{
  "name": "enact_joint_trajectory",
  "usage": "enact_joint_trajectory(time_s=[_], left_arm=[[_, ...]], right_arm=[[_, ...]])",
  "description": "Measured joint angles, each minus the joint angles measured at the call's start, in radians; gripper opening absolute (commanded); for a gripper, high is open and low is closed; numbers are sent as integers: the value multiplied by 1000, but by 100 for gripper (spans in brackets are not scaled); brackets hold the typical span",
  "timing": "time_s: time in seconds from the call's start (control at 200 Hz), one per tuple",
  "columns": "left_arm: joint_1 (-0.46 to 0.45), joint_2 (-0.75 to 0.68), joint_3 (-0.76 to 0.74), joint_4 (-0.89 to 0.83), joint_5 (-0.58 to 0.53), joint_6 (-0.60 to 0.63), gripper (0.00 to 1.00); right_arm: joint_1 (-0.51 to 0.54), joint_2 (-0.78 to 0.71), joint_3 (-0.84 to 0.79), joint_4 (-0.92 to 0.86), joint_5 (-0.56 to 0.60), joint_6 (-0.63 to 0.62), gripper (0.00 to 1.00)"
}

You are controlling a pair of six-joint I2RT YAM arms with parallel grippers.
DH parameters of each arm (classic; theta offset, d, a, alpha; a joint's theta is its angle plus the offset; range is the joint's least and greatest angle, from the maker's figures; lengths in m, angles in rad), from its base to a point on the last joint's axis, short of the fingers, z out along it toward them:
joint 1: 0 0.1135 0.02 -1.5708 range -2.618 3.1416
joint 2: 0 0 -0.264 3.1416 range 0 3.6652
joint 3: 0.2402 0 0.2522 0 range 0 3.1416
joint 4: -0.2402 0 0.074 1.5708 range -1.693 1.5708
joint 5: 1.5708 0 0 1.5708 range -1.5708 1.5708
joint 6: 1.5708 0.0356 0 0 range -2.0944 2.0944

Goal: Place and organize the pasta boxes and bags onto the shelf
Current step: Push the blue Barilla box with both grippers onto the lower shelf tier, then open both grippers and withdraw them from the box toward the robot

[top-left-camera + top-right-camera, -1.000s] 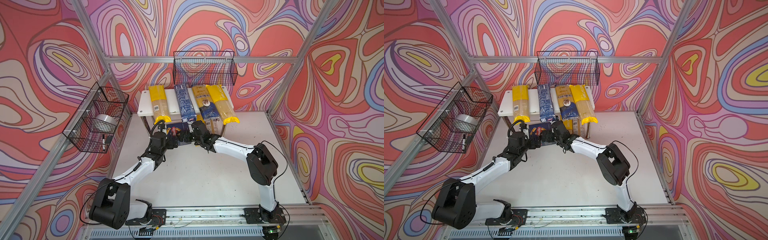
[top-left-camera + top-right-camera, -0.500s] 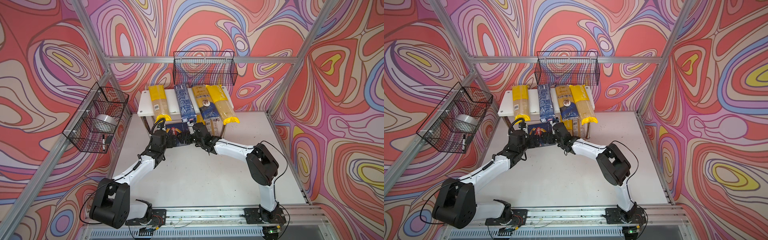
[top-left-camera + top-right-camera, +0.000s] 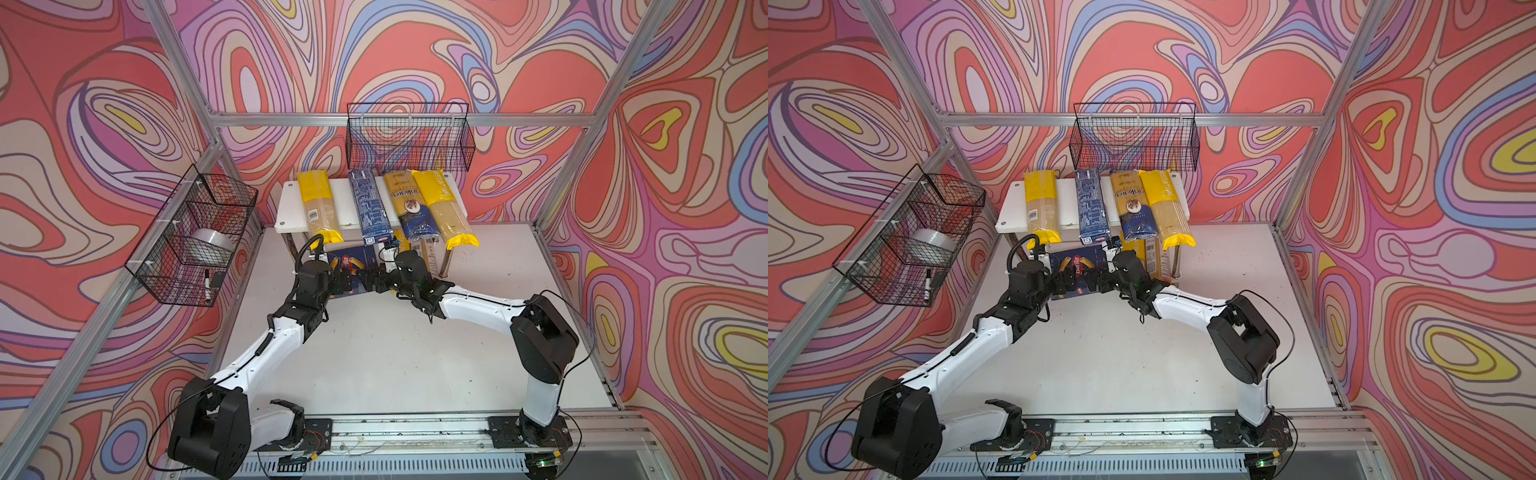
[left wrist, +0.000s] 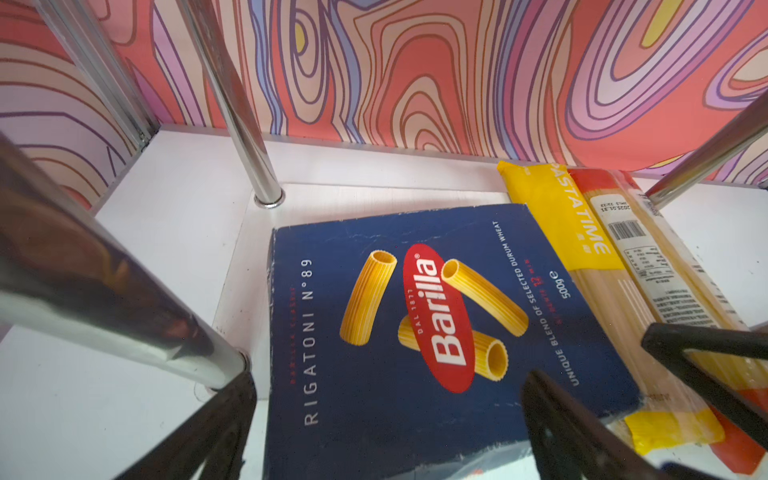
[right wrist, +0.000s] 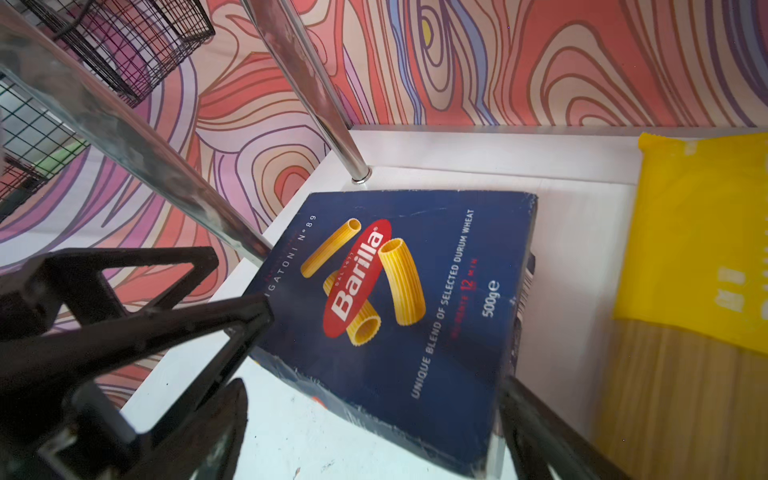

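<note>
So far: four packs lie side by side on top of the shelf: a left yellow bag, the long blue box, the ankara bag and a right yellow bag.
Down below: a low yellow bag and a red-ended bag lie touching on the low board.
Rigatoni box: it lies flat on the low board, close beside those two bags. Its near end seems to poke out past the front edge.
Left gripper: its jaws are spread wide at the near end of the rigatoni box. They hold nothing.
Right gripper: its jaws are spread wide too, at the same end, close to the left gripper. They hold nothing.
Left to do: I think nearly all is done. The rigatoni box may just need a push further in.
</note>
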Motion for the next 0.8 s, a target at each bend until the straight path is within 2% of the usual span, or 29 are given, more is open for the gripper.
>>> enact_joint_trajectory(time_s=[0.12,0.265,0.516,0.641,0.796], left_arm=[[0,-88,-36,-22,0,-27,100],[0,-199,-97,-59,0,-60,100],[24,-365,-183,-191,-38,-95,100],[109,-463,-224,-245,-40,-117,100],[262,-497,-319,-255,-14,-150,100]], right_arm=[[0,-58,-86,20,-5,0,92],[18,-88,-118,61,-41,-2,88],[158,-30,-119,211,-116,-39,83],[171,90,-108,298,-183,-27,82],[169,209,-69,290,-222,-15,82]])
